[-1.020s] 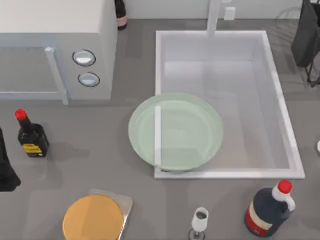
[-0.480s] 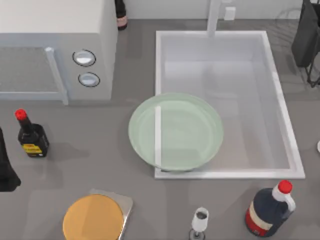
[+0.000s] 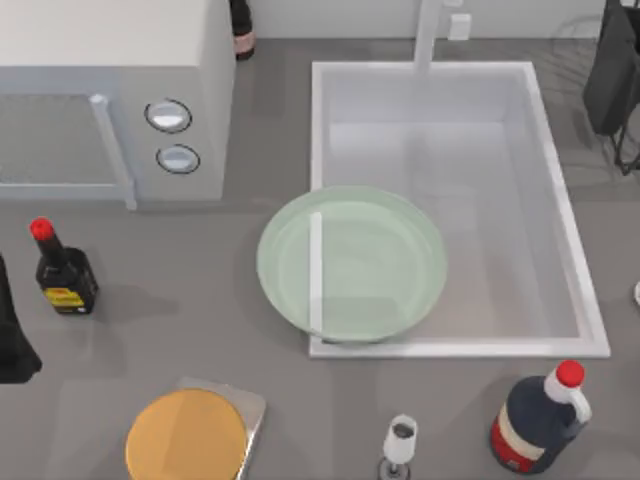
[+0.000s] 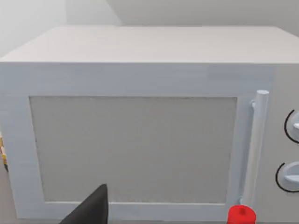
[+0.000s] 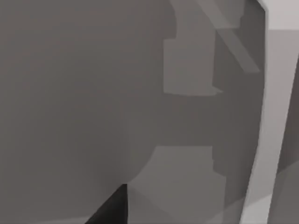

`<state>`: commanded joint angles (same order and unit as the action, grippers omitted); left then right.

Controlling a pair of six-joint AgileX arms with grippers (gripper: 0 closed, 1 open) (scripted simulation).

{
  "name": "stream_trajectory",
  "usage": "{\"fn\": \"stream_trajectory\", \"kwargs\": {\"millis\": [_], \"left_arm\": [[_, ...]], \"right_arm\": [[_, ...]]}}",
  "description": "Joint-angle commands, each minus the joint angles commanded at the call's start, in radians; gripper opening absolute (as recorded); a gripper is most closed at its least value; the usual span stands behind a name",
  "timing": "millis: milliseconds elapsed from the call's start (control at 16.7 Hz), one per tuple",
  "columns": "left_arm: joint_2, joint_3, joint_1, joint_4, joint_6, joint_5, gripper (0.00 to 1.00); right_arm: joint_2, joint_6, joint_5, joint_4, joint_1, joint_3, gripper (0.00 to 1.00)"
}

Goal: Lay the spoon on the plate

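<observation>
One plate [image 3: 352, 265]: pale green, laid across the sink's [image 3: 575, 290] front-left rim, near the counter's middle.
Left arm [image 3: 12, 335]: parked at the counter's left edge (finger state cannot be told).
Right arm [image 3: 612, 70]: out of the top view.

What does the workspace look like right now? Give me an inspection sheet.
Surface: grey counter, level.
Job's things: plate lies across the front left rim of the sink, nothing on it; spoon cannot be told; a white sliver at the right edge is cut off.
Clutter: soy bottle at left; orange disc on a grey board; small white stemmed cup; dark jug at front right.
Grippers: left arm at the left edge, right arm out of the top view, both away from the plate.
Cables: nothing seen.
Surroundings: microwave at far left; tap behind the sink.
</observation>
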<state>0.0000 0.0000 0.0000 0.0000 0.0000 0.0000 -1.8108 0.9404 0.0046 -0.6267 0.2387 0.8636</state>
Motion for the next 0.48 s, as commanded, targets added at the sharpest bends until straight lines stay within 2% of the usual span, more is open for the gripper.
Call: {"fn": "stream_trajectory", "kwargs": {"millis": [300,480], "left_arm": [[0.0,0.0,0.0,0.0,0.0,0.0,1.0],[0.0,0.0,0.0,0.0,0.0,0.0,1.0]], "right_arm": [[0.0,0.0,0.0,0.0,0.0,0.0,0.02],[0.0,0.0,0.0,0.0,0.0,0.0,0.0]]}}
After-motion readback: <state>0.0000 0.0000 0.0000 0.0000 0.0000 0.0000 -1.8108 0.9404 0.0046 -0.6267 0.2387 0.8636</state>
